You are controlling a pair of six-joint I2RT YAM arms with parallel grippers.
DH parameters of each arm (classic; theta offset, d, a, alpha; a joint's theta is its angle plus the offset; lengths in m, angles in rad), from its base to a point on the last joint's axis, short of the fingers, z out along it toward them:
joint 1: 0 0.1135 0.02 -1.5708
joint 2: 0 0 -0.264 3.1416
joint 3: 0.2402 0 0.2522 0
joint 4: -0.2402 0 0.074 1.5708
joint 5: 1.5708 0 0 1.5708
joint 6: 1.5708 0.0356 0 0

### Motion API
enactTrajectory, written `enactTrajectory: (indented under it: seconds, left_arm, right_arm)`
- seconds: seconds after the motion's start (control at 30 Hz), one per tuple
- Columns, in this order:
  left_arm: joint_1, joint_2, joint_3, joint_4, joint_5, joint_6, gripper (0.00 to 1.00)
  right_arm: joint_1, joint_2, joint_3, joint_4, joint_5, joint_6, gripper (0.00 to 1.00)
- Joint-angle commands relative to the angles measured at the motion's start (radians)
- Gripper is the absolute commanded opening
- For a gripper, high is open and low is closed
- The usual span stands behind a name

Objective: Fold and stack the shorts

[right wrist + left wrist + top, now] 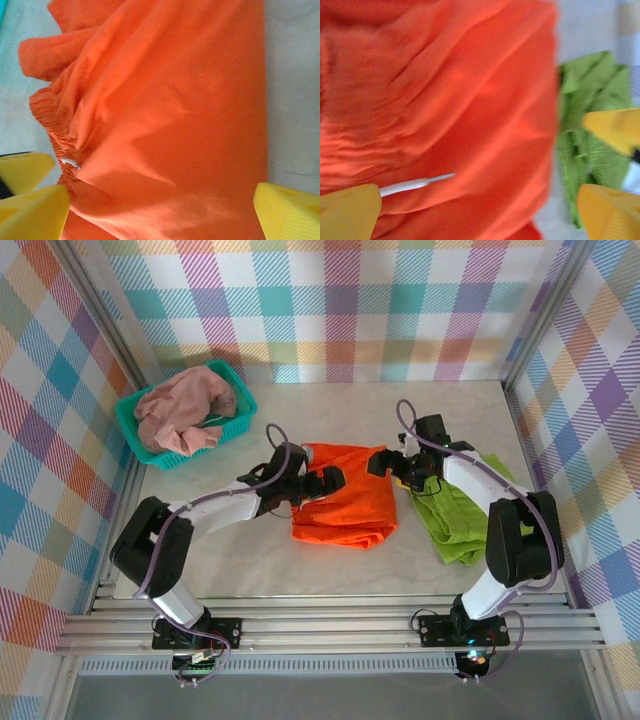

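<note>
Orange shorts (pixel 345 495) beside the left end effector (pixel 335 480): soft matt cloth, creased. Tabletop (pixel 250 560) beneath: smooth, pale, stone-like.

Pale, faintly veined surface (pixel 250 565), bare along the near edge. At the middle, orange shorts (pixel 350 505), folded to a rough rectangle, gathered waistband rumpled at one end. Just beside them toward the right edge, green shorts (pixel 455 525), crumpled, running slantwise toward the near right corner. In the far left corner, a teal mesh basket (pixel 233 423), set askew to the edges, well apart from both pairs.
</note>
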Motion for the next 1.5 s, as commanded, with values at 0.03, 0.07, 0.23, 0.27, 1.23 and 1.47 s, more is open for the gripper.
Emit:
enactTrajectory:
  seconds: [0.03, 0.07, 0.23, 0.27, 1.23, 1.47]
  left_arm:
    - [-0.007, 0.040, -0.072, 0.070, -0.017, -0.016, 1.00]
    - [-0.005, 0.048, -0.085, 0.075, -0.022, -0.014, 1.00]
    - [-0.003, 0.057, -0.145, 0.091, -0.042, -0.004, 1.00]
    - [-0.003, 0.055, -0.151, 0.094, -0.044, -0.002, 1.00]
    - [-0.001, 0.055, -0.160, 0.097, -0.051, 0.006, 1.00]
    - [0.000, 0.053, -0.160, 0.102, -0.053, 0.004, 1.00]
  right_arm:
    - [-0.018, 0.045, 0.019, -0.056, -0.025, -0.079, 0.94]
    - [-0.022, 0.057, 0.023, -0.064, -0.024, -0.088, 0.93]
    - [-0.039, 0.115, 0.038, -0.079, -0.057, -0.122, 0.91]
    - [-0.039, 0.123, 0.037, -0.074, -0.068, -0.126, 0.90]
    - [-0.030, 0.252, -0.002, 0.161, -0.334, -0.011, 0.70]
    - [-0.011, 0.277, 0.006, 0.166, -0.333, -0.012, 0.55]
